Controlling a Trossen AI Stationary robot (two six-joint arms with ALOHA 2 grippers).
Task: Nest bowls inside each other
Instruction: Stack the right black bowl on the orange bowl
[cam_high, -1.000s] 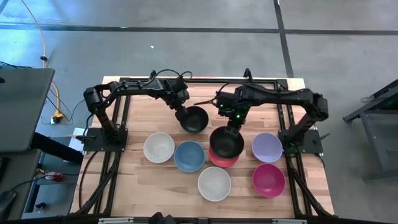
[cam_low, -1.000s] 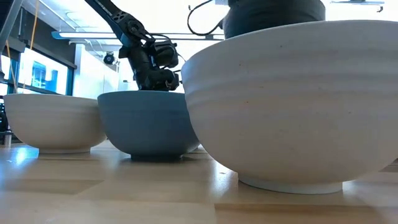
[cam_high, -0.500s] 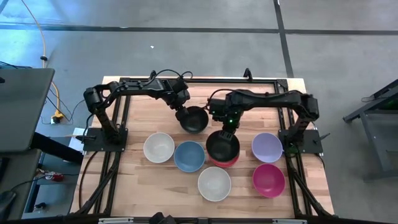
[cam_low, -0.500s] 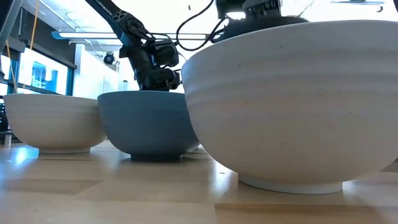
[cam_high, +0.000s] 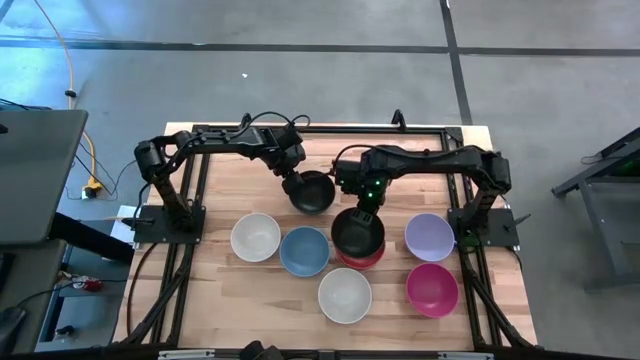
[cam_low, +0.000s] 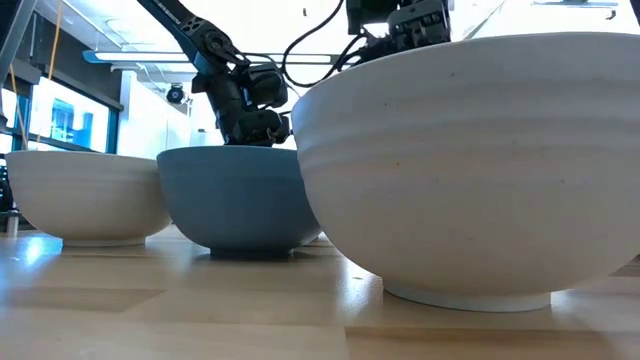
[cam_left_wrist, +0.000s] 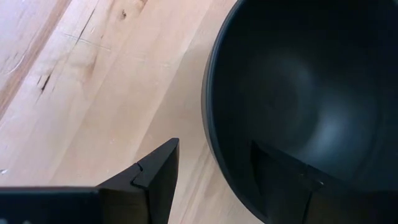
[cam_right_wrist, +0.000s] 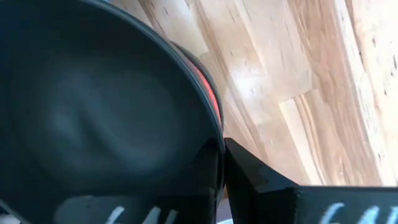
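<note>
From my remote seat I count the bowls spread over the middle of the tabletop (cam_high: 230, 300): a white bowl (cam_high: 255, 237) toward the left edge, a blue bowl (cam_high: 304, 250) just beside it, a second white bowl (cam_high: 345, 295) nearest the front edge, a lavender bowl (cam_high: 430, 237) toward the right edge and a pink bowl (cam_high: 432, 288) in front of it. From table height, that front white bowl fills most of the picture and hides nearly everything behind it, with the blue one and the other white one lined up to its side. The back strip of the tabletop and both front corners lie bare, so there is free wood there, while the centre is crowded, the blue bowl close to the red-pink one. My right gripper (cam_high: 365, 214) is clenched on the rim of a black bowl (cam_high: 358, 232), one finger inside and one outside, and that bowl is held above a red-pink bowl (cam_high: 362, 259) whose rim shows as a thin band under it in the right wrist view. My left gripper (cam_high: 291, 182) stands spread across the rim of a second black bowl (cam_high: 314, 190) near the back middle of the tabletop, one finger (cam_left_wrist: 146, 180) outside over the wood and the other inside the bowl, with a gap showing at the outer finger.
</note>
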